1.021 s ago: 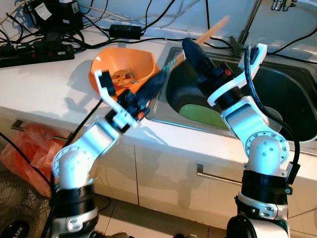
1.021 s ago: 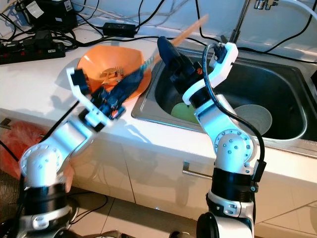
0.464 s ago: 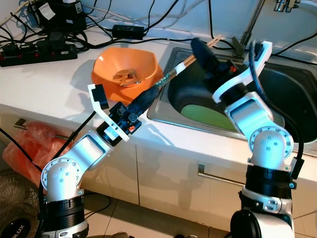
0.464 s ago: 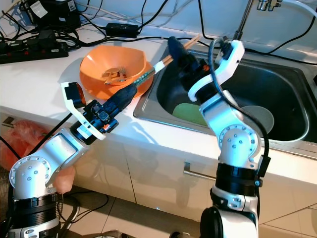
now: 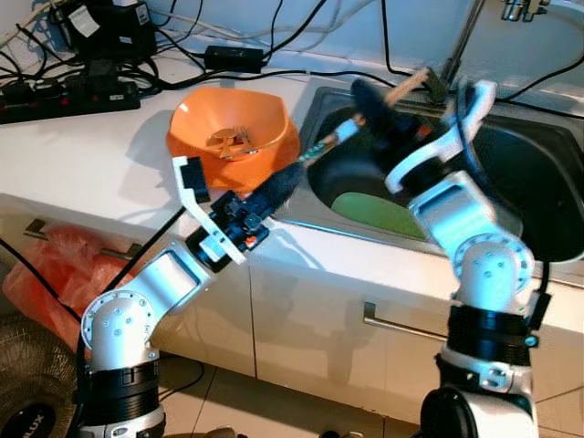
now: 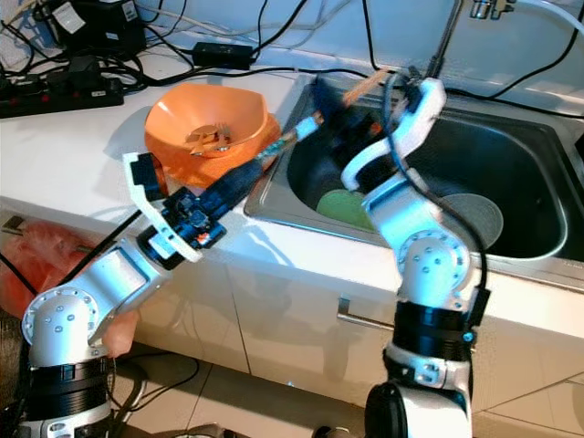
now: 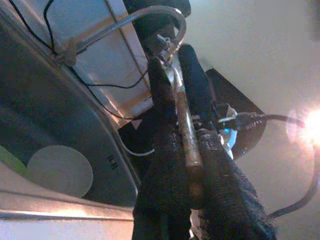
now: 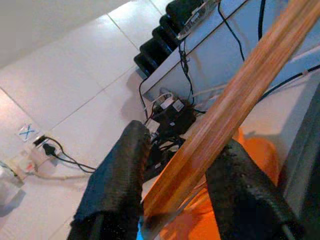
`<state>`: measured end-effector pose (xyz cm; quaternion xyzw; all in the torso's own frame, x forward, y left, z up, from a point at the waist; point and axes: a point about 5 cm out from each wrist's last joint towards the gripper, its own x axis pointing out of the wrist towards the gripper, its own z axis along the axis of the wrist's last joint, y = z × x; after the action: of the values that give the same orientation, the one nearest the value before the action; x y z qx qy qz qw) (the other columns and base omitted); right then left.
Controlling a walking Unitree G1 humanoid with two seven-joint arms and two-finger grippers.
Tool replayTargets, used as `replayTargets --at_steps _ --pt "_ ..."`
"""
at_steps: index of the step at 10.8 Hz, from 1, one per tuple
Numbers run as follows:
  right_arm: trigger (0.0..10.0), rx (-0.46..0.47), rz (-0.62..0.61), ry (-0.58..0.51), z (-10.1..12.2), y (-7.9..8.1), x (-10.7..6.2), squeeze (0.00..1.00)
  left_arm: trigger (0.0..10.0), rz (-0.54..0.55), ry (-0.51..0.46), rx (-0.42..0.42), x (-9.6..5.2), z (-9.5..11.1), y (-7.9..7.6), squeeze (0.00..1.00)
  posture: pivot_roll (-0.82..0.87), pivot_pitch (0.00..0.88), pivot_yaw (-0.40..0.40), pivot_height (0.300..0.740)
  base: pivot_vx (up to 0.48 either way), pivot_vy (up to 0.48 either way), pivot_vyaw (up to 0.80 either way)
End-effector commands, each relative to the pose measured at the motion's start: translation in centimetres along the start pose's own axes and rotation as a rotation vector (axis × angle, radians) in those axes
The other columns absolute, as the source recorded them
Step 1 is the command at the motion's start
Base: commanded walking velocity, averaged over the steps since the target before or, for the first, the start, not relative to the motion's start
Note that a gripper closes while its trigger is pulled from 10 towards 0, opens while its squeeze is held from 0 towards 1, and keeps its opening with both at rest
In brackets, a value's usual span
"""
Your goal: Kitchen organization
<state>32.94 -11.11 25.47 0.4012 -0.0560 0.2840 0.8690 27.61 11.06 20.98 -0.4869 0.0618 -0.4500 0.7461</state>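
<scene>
A bundle of wooden chopsticks with a pale band spans the sink's left rim. My left gripper (image 5: pixel 290 173) is shut on its lower end, just right of the orange bowl (image 5: pixel 193 119). In the left wrist view the bundle (image 7: pixel 191 160) lies pinched between the black fingers (image 7: pixel 222 190). My right gripper (image 5: pixel 367 102) is open around the wooden sticks higher up, over the sink's back left corner. The bundle's tip (image 5: pixel 415 80) sticks out past it toward the faucet. Small metal pieces (image 5: pixel 228 140) lie in the bowl.
The steel sink (image 5: pixel 538 155) holds a green plate (image 5: pixel 374 210) and a white dish (image 6: pixel 479 219). A faucet (image 5: pixel 465 36) rises behind it. Power strips (image 5: pixel 64 96) and cables crowd the counter's back. A red bag (image 5: pixel 41 274) hangs from a cabinet handle at left.
The chopstick bundle has tipped down from a steep angle to a flatter one. Both grippers stay at it. My left arm dropped back a little, then edged toward the sink rim again.
</scene>
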Motion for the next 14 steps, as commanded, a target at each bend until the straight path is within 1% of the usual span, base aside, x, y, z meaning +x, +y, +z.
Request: replayTargets --at_steps 1,5,6,7,8,9,11,12,13,14 --pt "0.0 0.009 -0.003 0.005 -0.1 -0.1 -0.1 0.00 0.0 -0.040 0.026 0.007 0.1 -0.3 -0.6 0.00 0.13 0.058 -0.033 0.740 0.000 0.000 0.00" --pt "0.0 0.011 -0.030 0.000 0.0 -0.7 -0.1 0.00 0.0 -0.026 0.021 0.011 -0.1 -0.2 -0.4 0.00 0.13 0.057 -0.032 0.740 0.000 0.000 0.00" --pt "0.0 0.011 -0.031 -0.002 0.0 -0.7 -0.1 0.00 0.0 -0.022 0.015 0.000 -0.2 -0.1 -0.3 0.00 0.13 0.057 -0.030 0.740 0.000 0.000 0.00" --pt "0.0 0.013 -0.030 -0.004 0.0 -0.7 -0.1 0.00 0.0 -0.017 -0.007 -0.032 -0.3 0.1 0.0 0.00 0.13 0.057 -0.028 0.740 0.000 0.000 0.00" --pt "0.0 0.010 -0.031 -0.005 0.0 -0.7 -0.1 0.00 0.0 0.004 -0.016 -0.034 -0.4 0.2 0.4 0.00 0.13 0.057 -0.028 0.740 0.000 0.000 0.00" --pt "0.0 0.007 -0.031 -0.005 0.1 -0.7 -0.1 0.00 0.0 0.005 -0.010 -0.031 -0.4 0.2 0.4 0.00 0.13 0.059 -0.029 0.740 0.000 0.000 0.00" --pt "0.0 0.002 -0.031 -0.009 0.2 -0.7 -0.1 0.00 0.0 0.033 -0.014 -0.043 -0.6 0.1 0.8 0.00 0.13 0.059 -0.029 0.740 0.000 0.000 0.00" --pt "0.0 0.000 -0.034 -0.012 0.2 -0.8 -0.1 0.00 0.1 0.057 -0.033 -0.056 -0.7 0.3 1.2 0.00 0.13 0.059 -0.028 0.740 0.000 0.000 0.00" --pt "0.0 -0.004 -0.038 -0.016 0.3 -0.8 -0.1 0.00 0.6 0.117 -0.070 -0.063 -0.9 0.7 2.1 0.00 0.13 0.059 -0.028 0.740 0.000 0.000 0.00" --pt "0.0 -0.007 -0.044 -0.018 0.4 -1.0 -0.2 0.00 10.0 0.225 -0.111 -0.045 -1.1 1.3 3.3 0.00 0.13 0.058 -0.027 0.740 0.000 0.000 0.00"
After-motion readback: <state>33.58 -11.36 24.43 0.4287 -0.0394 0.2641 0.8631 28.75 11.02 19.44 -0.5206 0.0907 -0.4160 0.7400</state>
